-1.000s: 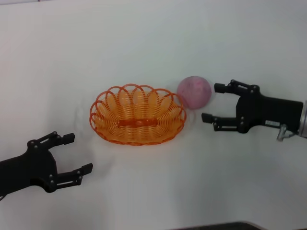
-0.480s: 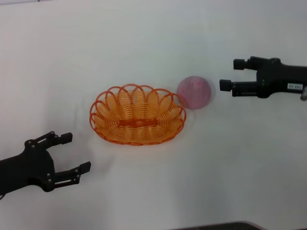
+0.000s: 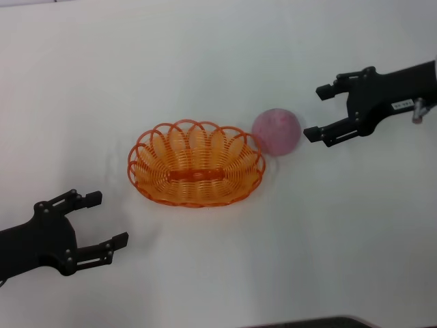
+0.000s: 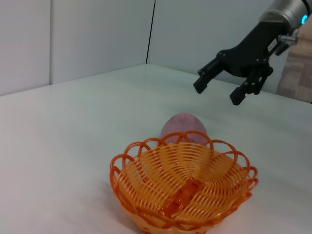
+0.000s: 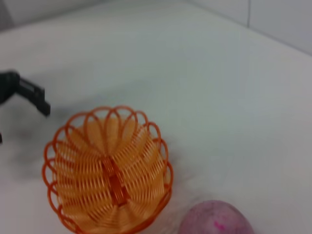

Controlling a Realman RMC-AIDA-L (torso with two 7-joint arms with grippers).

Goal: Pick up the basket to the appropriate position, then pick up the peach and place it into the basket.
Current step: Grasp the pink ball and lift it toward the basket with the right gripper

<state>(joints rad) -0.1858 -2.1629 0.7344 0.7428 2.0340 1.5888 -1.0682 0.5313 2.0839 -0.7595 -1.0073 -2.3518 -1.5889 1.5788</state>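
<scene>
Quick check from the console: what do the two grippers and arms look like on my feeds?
Both are matte black, skeletal two-finger units with visible screws. The right gripper carries a small white label and joins a silver wrist with a blue light, seen in the left wrist view. The left gripper shows no markings.

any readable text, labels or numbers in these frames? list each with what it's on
One white sticker on the black right gripper housing, seen in the head view: dark characters, too small and blurred to read.
Nothing on the bright orange plastic wire basket, the dusty pink round peach, the black left gripper or the white table.
</scene>
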